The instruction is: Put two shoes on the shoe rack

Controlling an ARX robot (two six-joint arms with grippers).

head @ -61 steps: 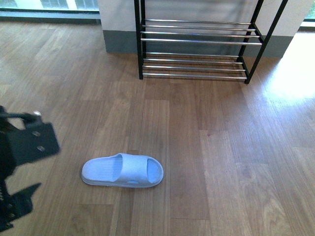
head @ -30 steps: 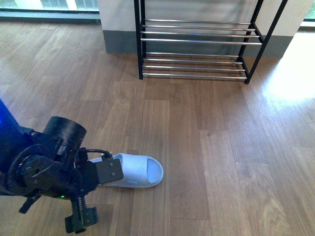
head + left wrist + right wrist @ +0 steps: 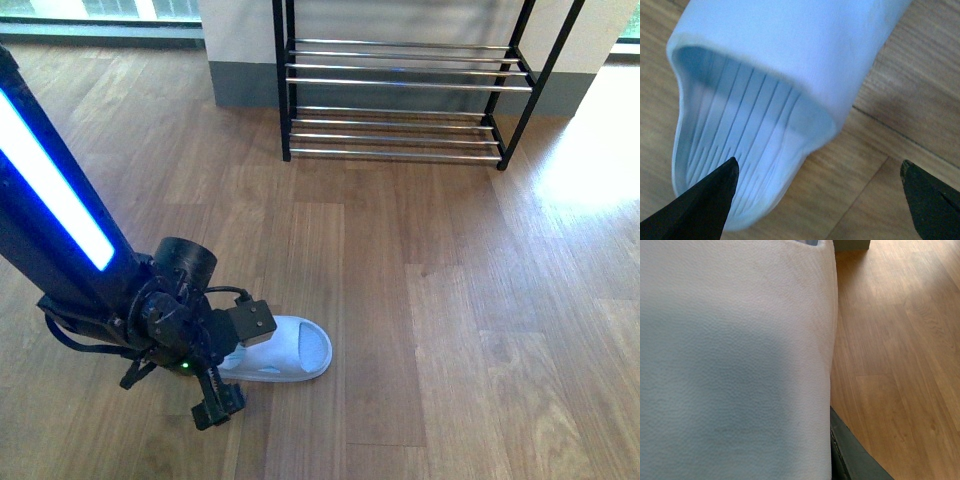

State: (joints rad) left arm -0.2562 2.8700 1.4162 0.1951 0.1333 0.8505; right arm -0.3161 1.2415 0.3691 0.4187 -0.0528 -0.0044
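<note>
The one shoe in view is a pale blue slide (image 3: 296, 349), lying flat on the wooden floor with its toe opening to the right. My left gripper (image 3: 234, 366) is open and hangs low over its heel end, hiding that half. In the left wrist view the slide (image 3: 775, 65) fills the top, with its ribbed footbed showing. One black fingertip (image 3: 710, 205) overlaps the heel edge, while the other stands over bare floor. The left gripper (image 3: 818, 170) holds nothing. The shoe rack (image 3: 400, 84) stands against the far wall with bare chrome bars. My right gripper is out of view.
The left arm (image 3: 60, 210), with a lit blue strip, slants in from the upper left. Wooden floor (image 3: 450, 300) lies between the slide and the rack. A white textured surface (image 3: 730, 365) fills most of the right wrist view, with a dark grey edge (image 3: 850, 455) beside it.
My left arm has swung in from the left edge and come down over the slide's heel. The slide has not moved.
</note>
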